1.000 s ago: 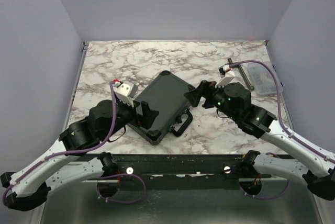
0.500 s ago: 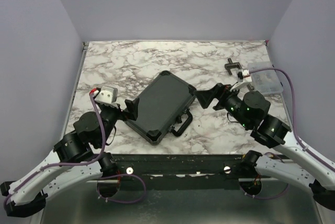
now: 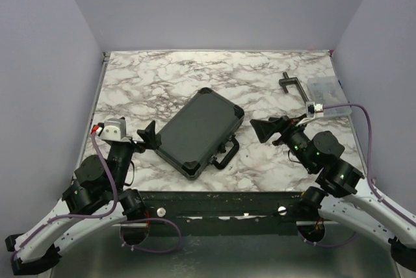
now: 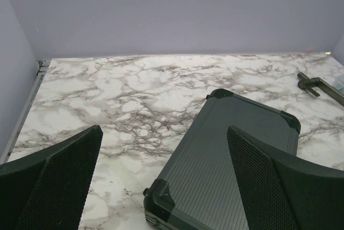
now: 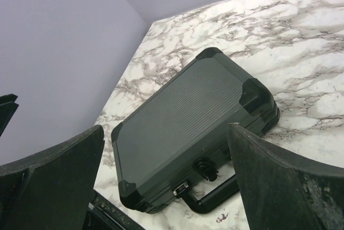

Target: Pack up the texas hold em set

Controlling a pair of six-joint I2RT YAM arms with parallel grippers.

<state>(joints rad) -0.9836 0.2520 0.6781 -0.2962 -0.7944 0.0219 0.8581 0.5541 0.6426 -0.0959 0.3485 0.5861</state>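
Top view: both arms have moved apart to either side of the shut case (image 3: pixel 198 133) lying mid-worktop; left gripper (image 3: pixel 148 136) and right gripper (image 3: pixel 263 128) are released. Left wrist: fingers spread, holding nothing. Right wrist: likewise. Packing looks done.

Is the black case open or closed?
Shut. The black case lies flat with its lid down against the base, and none of its inside shows.

Top external: high, from the near side, looking down.
Wrists: low, close, from either side.
Shared: black ribbed rectangular hard case (image 3: pixel 198 132).
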